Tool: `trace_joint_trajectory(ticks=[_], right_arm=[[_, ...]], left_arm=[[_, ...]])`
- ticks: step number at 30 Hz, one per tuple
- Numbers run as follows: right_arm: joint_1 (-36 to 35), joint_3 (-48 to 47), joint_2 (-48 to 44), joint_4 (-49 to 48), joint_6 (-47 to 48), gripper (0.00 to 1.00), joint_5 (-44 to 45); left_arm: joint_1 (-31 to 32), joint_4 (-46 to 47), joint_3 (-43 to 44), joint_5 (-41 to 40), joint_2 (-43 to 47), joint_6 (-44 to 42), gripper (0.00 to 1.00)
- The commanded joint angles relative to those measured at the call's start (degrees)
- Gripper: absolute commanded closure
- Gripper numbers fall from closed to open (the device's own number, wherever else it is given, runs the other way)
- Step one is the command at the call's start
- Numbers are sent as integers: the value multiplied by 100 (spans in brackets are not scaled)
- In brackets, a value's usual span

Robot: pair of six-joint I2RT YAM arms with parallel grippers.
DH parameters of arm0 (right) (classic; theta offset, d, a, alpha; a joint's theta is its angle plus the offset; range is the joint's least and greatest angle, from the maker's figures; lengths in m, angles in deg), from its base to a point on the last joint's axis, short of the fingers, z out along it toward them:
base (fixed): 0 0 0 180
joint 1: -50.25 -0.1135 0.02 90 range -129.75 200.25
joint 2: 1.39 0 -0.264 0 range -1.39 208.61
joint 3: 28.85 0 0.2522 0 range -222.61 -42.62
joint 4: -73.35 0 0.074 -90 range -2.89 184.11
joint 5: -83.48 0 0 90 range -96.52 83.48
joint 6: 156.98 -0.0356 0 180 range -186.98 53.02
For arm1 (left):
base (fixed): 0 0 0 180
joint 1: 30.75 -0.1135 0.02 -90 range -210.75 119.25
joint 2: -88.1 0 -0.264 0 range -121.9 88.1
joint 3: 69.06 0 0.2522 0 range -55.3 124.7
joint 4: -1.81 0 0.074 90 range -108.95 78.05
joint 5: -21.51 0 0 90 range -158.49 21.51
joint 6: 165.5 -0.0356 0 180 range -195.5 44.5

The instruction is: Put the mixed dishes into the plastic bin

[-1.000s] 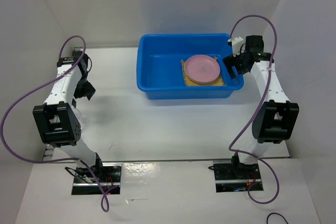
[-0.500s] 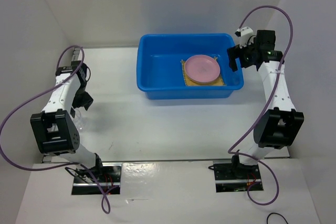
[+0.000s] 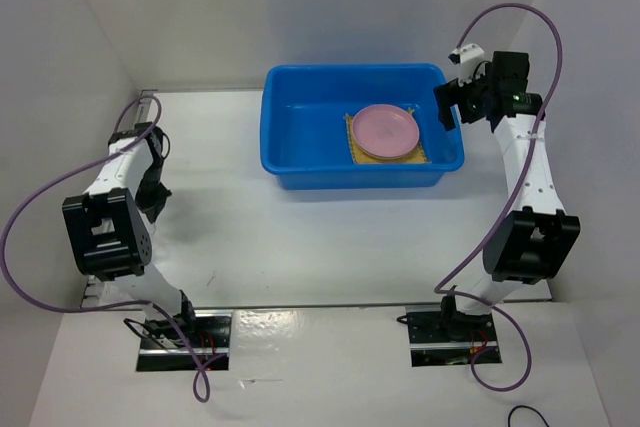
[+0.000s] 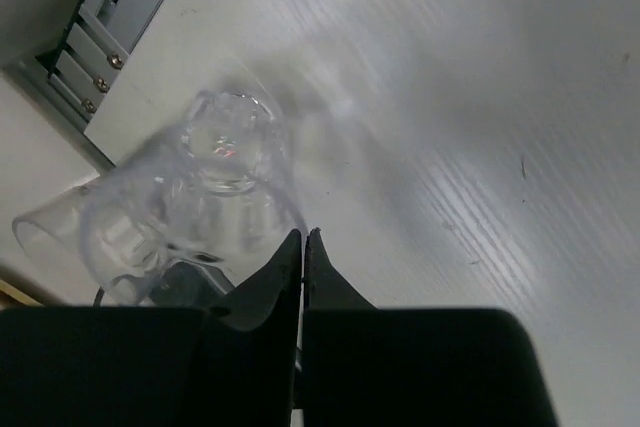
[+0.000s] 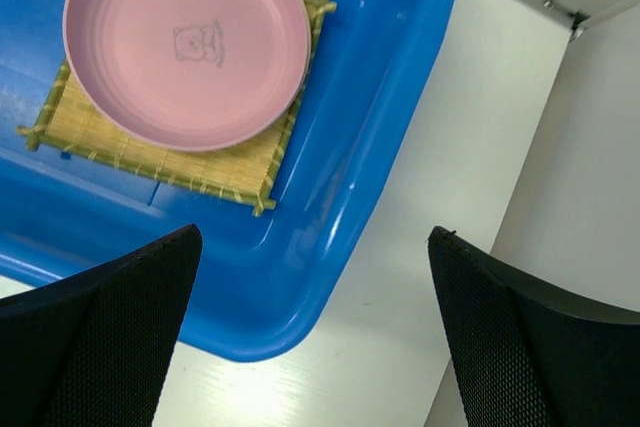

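Note:
The blue plastic bin (image 3: 300, 173) stands at the back centre of the table. Of the mixed dishes, a pink plate (image 3: 384, 131) lies on a bamboo mat (image 3: 421, 156) in its right half. The right wrist view looks down on the plate (image 5: 185, 42), mat (image 5: 200, 173) and bin corner (image 5: 400, 97). My right gripper (image 5: 315, 232) hangs open and empty above that corner (image 3: 447, 112). A clear glass cup (image 4: 200, 197) stands blurred by the left wall. My left gripper (image 4: 303, 233) is shut on the cup's rim.
A metal rail (image 4: 100, 42) runs along the foot of the left wall, close behind the cup. White walls enclose the table on the left, back and right. Purple cables (image 3: 30, 217) loop from both arms.
My left gripper has closed from open and its arm has lowered. My right arm has risen from the bin's right rim, still open.

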Motion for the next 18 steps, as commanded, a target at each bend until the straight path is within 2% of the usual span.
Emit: trace_joint_trajectory(ticks=[1,4,5,8,10,13,16,18], right_arm=[[-45,-363,-133,-272,43,2,-89],[-98,-231,-133,-272,-10,2,25],[-98,-231,-133,-272,-10,2,25],[-98,-116,-185,-325,-124,2,26],[-98,-64,-238,-377,-177,2,26],[-98,85,-352,-482,-229,2,26],[-98,243,-440,-535,-229,2,131],[-98,384,-563,-536,-229,2,192]], left_arm=[[-127,18,605,-41,-272,-171,100],[-127,-237,1414,-217,-474,-233,100],[-127,-430,2104,-270,-536,-233,100],[-127,-554,3163,-218,-835,-391,100],[-127,-869,4252,-165,-1274,-461,100],[66,-1029,5594,186,-1740,-575,100],[391,-758,6170,862,-1873,-628,100],[768,-757,6881,978,-2100,-628,100]])
